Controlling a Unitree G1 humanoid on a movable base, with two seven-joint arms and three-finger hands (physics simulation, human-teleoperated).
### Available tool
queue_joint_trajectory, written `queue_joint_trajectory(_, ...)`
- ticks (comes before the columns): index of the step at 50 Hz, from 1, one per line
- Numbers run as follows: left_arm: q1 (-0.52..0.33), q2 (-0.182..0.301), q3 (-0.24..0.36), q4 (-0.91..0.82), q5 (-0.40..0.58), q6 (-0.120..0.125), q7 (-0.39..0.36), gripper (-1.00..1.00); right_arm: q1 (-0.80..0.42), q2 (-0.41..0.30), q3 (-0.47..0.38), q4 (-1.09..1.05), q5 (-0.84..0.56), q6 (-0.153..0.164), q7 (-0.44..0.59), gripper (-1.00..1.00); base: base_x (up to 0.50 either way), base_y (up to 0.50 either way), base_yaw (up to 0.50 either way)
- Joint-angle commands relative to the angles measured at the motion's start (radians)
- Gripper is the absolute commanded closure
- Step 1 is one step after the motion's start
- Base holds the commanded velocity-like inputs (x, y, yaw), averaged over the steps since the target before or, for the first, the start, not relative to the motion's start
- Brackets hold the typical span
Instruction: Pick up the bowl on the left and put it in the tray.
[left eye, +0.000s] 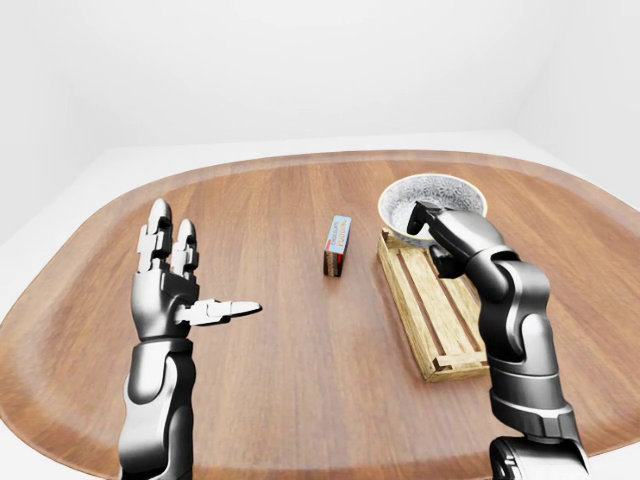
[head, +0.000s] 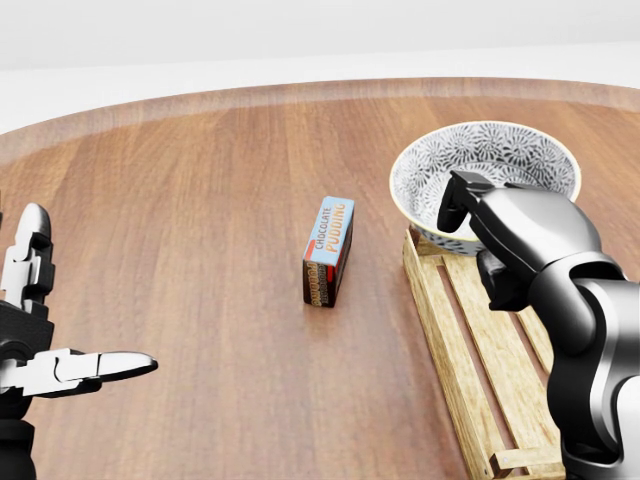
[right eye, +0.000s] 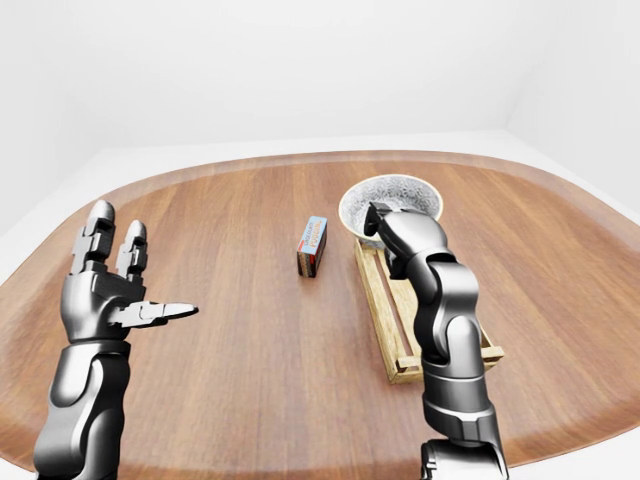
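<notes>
Right hand (head: 520, 240) at the centre right of the head view, dark fingers (head: 456, 205) hooked over the lower rim of the bowl (head: 490, 160) and pinching it, thumb hidden behind the hand. Grey forearm running down from there to the lower right corner.

Bowl white with a grey floral pattern inside and a pale rim, mouth tipped slightly toward the camera. Placed in the upper right of the head view, over the top end of the tray (head: 437, 300). Cannot tell whether resting on the tray's rail or held just clear of it.

Tray a shallow crate of light wooden slats, stretching from beneath the bowl down to the lower right edge, partly covered by the right arm.

To the left of the tray, near the middle of the view and apart from it, a small chocolate pudding box (head: 329, 250) standing on its long edge on the brown wooden tabletop (head: 200, 200).

Left hand (left eye: 170, 290) far off at the lower left of the left-eye view, raised above the tabletop, fingers upright and spread, thumb pointing right, holding nothing.
</notes>
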Motion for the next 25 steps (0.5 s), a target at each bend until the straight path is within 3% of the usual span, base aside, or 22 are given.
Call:
queue_joint_trajectory(1,-0.004,-0.010,-0.039,0.095,0.062,0.000,0.014,-1.00,-0.006,-0.029,-0.007,0.130,0.057,0.000,0.000,1.00,0.00,0.00,0.00)
queue_joint_trajectory(25,0.001,-0.013,-0.041,0.099,0.069,0.000,0.009,-1.00,0.006,-0.101,-0.041,0.298,0.244,0.000,-0.099,1.00,0.00,0.00,0.00)
